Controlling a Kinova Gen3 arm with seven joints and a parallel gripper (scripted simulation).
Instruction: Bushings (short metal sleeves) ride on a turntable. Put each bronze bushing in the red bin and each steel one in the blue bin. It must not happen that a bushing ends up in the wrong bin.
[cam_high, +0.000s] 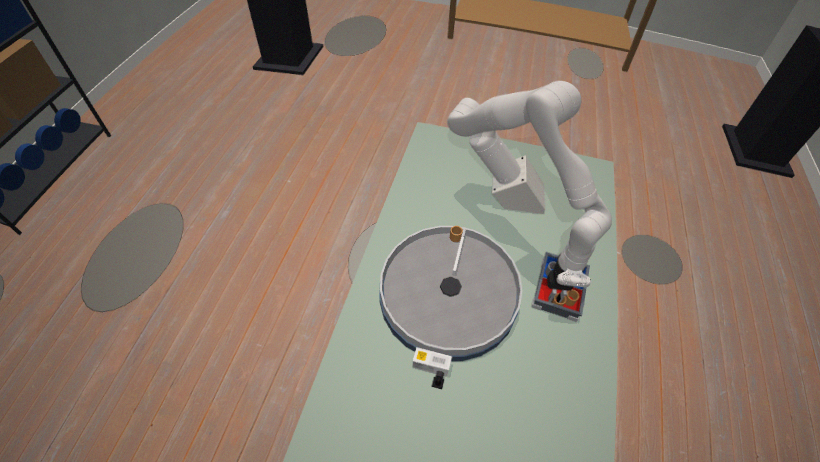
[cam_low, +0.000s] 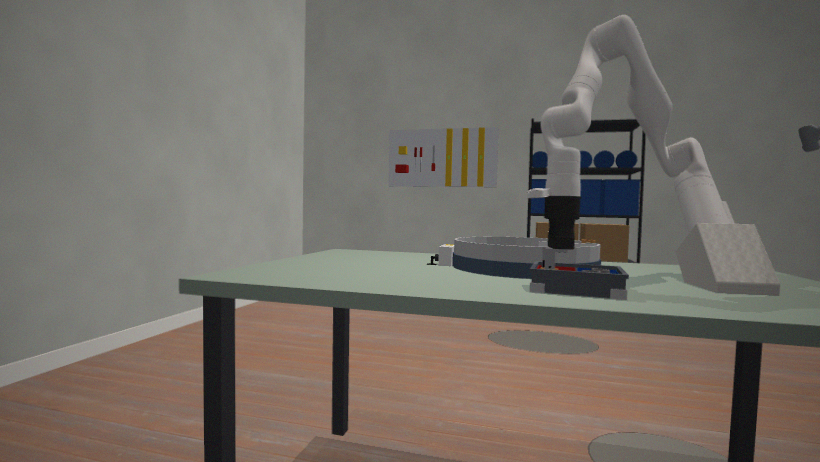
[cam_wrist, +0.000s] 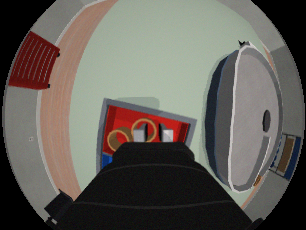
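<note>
One bronze bushing (cam_high: 456, 233) stands at the far rim of the grey turntable (cam_high: 451, 286), next to a white radial bar. The two-part bin (cam_high: 558, 291) sits right of the turntable, with its red half (cam_wrist: 129, 128) nearer the camera and its blue half (cam_high: 552, 265) behind. Two bronze bushings (cam_wrist: 120, 138) (cam_wrist: 141, 128) lie in the red half. My gripper (cam_wrist: 153, 129) hangs low over the red half, its fingers open and nothing between them. It also shows in the side view (cam_low: 550, 261), just above the bin (cam_low: 578, 278).
The arm's base block (cam_high: 519, 186) stands at the back of the green table. A small white label box (cam_high: 431, 358) and a black part (cam_high: 438, 379) sit in front of the turntable. The table's right edge is close to the bin.
</note>
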